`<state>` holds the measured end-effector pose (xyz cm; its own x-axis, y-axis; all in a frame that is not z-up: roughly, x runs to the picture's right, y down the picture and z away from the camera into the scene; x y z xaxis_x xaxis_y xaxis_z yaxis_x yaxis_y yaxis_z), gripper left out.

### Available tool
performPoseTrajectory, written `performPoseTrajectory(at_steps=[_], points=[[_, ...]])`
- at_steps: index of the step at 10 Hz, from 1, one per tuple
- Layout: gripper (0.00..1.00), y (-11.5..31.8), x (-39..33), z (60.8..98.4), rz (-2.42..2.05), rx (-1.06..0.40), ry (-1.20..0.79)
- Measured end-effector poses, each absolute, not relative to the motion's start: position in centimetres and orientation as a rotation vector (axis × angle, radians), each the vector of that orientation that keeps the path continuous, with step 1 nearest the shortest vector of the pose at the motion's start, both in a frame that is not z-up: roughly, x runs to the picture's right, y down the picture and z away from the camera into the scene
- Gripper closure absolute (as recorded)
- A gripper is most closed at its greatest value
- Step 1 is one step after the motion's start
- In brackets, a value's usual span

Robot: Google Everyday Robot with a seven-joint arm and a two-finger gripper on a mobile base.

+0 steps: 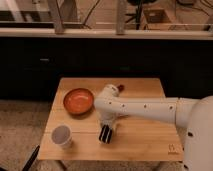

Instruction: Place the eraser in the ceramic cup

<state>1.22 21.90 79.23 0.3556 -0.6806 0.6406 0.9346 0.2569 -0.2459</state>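
My white arm reaches from the right over the wooden table (145, 137). The gripper (105, 134) hangs low over the table's front middle, a dark shape at the arm's end. A black block with light stripes shows there, which may be the eraser, but I cannot tell it apart from the gripper. The white ceramic cup (62, 136) stands upright near the front left corner, about a cup's width to the left of the gripper. Its pale inside looks empty.
A wide orange bowl (78, 101) sits on the left middle of the table, behind the cup and next to the arm's wrist. A small red item (120, 88) lies behind the arm. A dark cabinet front runs behind the table.
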Motion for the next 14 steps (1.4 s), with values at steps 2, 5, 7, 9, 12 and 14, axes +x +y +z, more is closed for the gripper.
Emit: performPoseTrajectory(at_steps=[2, 5, 7, 9, 12, 14], points=[[1.00, 21.5, 1.1, 78.9, -1.155, -0.661, -0.446], [1.00, 20.2, 0.2, 78.0, -1.165, -0.646, -0.439], [1.00, 19.4, -0.1, 77.3, -1.169, -0.637, -0.434], [1.00, 18.8, -1.1, 76.8, -1.180, -0.625, -0.432], [1.00, 18.0, -2.9, 76.1, -1.197, -0.605, -0.431], [1.00, 17.4, -3.4, 75.7, -1.204, -0.583, -0.433]])
